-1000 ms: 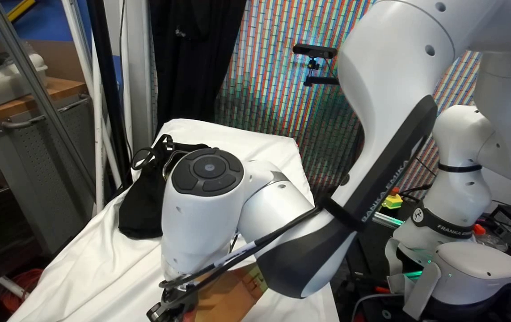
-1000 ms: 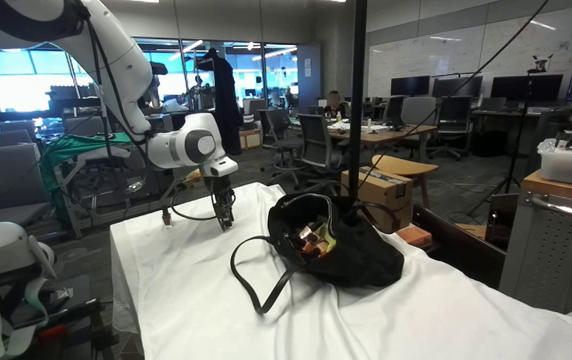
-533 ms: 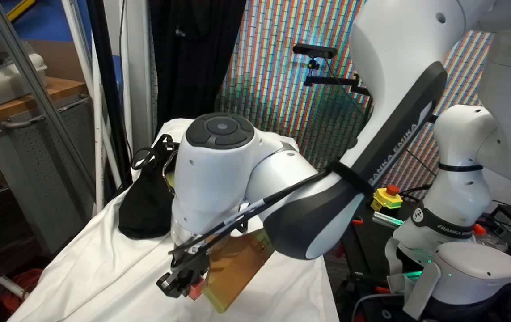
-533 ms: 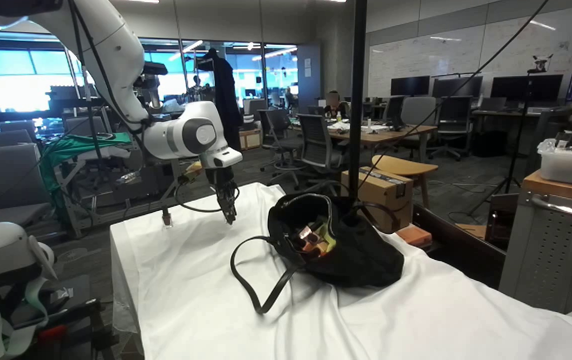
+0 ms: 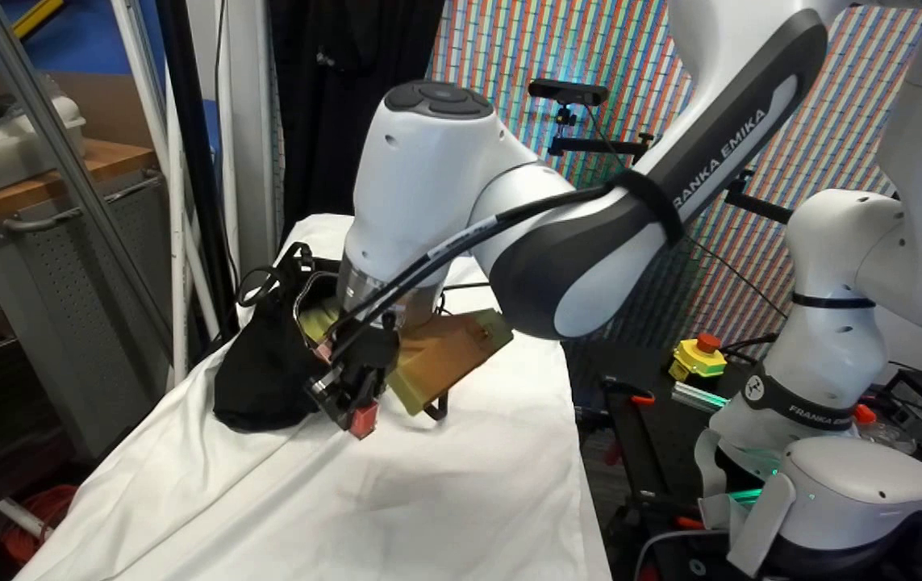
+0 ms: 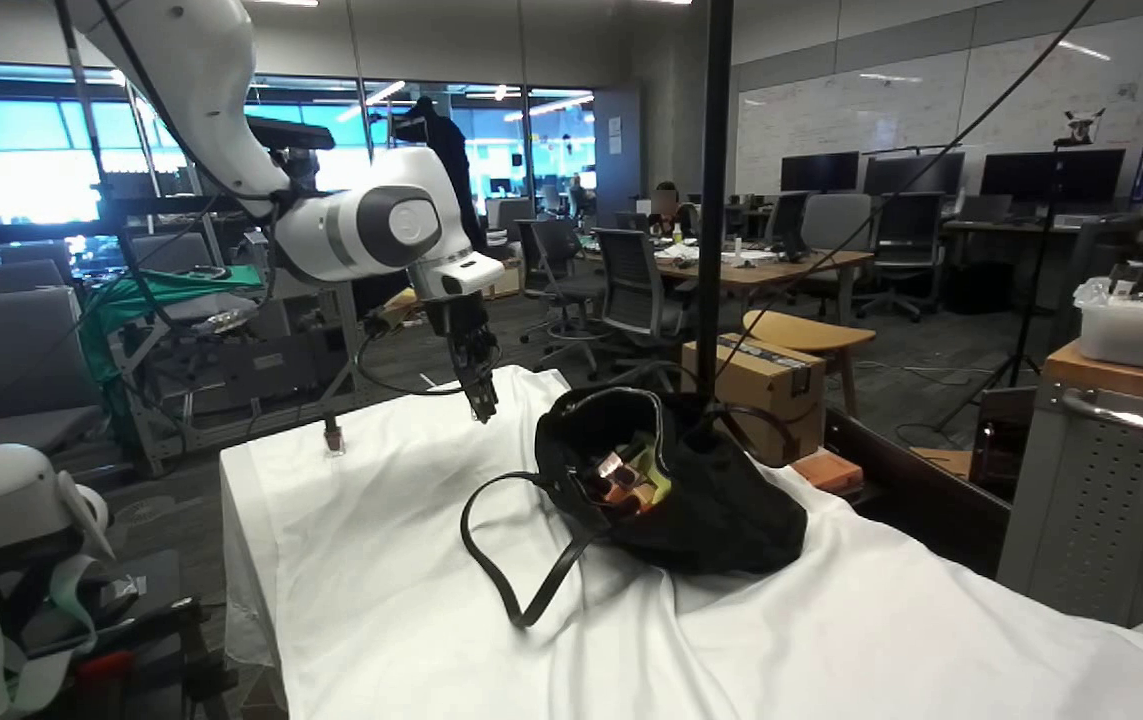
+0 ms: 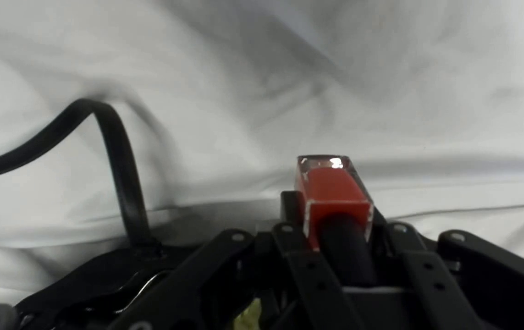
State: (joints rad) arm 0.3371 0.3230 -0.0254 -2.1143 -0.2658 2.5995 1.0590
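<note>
At the left of an exterior view, a small dark-topped bottle (image 6: 333,438) stands near the edge of the desk (image 6: 401,600), its body reddish-brown, its foot see-through. Next along is the hand (image 6: 484,410), slanting down over the white cloth (image 7: 225,128) and pinching the red bottle (image 7: 335,185) by its black cap (image 7: 346,252). Right of that, the black bag (image 6: 711,510) slumps with its mouth open on orange, yellow and pinkish pieces (image 6: 631,480); a cardboard box (image 6: 771,390) sits behind it.

In the wrist view, a black strap (image 7: 124,174) bends over the cloth on the left, and then comes the red bottle, jutting out past the fingers (image 7: 429,275). It is blocky and flat-sided with square corners, bright, even red inside a see-through shell; whether that is glass or plastic I cannot tell. Pale lines run along its edges, and a white glint sits on its far end. The cap is round and narrower than the body.

In an exterior view, the red body shows just under the hand, to the right of the bag and over the cloth
</note>
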